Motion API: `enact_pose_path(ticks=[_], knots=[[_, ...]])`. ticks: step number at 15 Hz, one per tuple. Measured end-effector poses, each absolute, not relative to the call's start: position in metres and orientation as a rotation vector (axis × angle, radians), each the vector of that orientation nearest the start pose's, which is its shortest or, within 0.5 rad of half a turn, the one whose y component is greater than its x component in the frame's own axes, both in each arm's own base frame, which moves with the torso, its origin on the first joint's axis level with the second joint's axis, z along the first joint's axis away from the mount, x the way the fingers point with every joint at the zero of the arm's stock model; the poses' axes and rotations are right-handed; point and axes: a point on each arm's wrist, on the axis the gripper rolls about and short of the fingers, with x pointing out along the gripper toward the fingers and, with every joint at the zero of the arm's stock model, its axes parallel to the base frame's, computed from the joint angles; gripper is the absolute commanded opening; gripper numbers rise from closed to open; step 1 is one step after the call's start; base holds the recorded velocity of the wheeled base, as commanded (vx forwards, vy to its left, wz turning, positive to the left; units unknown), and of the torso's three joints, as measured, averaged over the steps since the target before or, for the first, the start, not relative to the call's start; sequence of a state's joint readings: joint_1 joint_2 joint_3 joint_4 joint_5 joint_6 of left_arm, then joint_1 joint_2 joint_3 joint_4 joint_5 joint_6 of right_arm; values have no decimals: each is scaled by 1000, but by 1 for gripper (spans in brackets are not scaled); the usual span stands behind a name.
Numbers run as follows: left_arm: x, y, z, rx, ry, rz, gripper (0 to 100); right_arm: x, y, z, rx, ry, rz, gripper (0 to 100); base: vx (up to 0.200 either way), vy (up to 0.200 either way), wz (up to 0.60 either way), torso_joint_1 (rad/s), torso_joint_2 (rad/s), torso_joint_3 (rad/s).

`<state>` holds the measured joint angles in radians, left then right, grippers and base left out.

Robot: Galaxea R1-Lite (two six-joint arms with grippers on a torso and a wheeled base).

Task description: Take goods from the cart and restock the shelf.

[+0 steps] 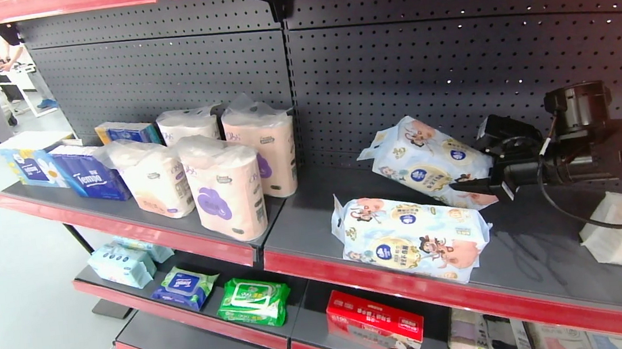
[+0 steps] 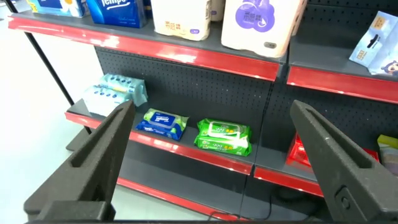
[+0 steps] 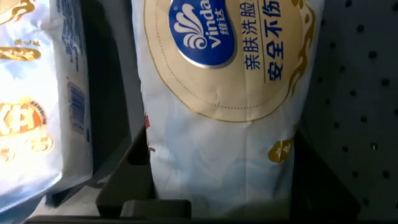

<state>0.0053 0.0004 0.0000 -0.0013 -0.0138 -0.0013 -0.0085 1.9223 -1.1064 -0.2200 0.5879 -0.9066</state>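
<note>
Tissue pack (image 1: 431, 162) sits tilted at the back of the shelf (image 1: 529, 267), behind a second pack (image 1: 410, 236), right gripper (image 1: 479, 184) clamped on its end, so best to settle it flat before releasing, while the left gripper (image 2: 211, 109) hangs open.

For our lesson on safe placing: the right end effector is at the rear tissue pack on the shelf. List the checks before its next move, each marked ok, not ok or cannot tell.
1. Grip: rear tissue pack held in right end effector: ok.
2. Rest: pack lying flat on shelf: cannot tell.
3. Spacing: apart from front tissue pack: ok.
4. Spare arm: left end effector open, holding nothing: ok.
5. Snags: black cable free of goods: cannot tell.
</note>
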Motion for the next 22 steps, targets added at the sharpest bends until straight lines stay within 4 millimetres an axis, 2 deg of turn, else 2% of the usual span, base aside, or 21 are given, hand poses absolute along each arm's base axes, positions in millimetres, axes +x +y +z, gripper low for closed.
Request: enact_pose_path(ticks=[8, 15, 22], knots=[[-23, 0, 76, -2, -1, -8, 100, 366, 9, 135, -717, 305, 791, 0, 0, 0, 0, 0, 0, 0], [-23, 0, 76, -1, -1, -8, 100, 365, 7, 130, -718, 322, 788, 0, 0, 0, 0, 0, 0, 0], [-23, 0, 76, -1, -1, -8, 100, 368, 13, 128, -729, 327, 789, 0, 0, 0, 0, 0, 0, 0]])
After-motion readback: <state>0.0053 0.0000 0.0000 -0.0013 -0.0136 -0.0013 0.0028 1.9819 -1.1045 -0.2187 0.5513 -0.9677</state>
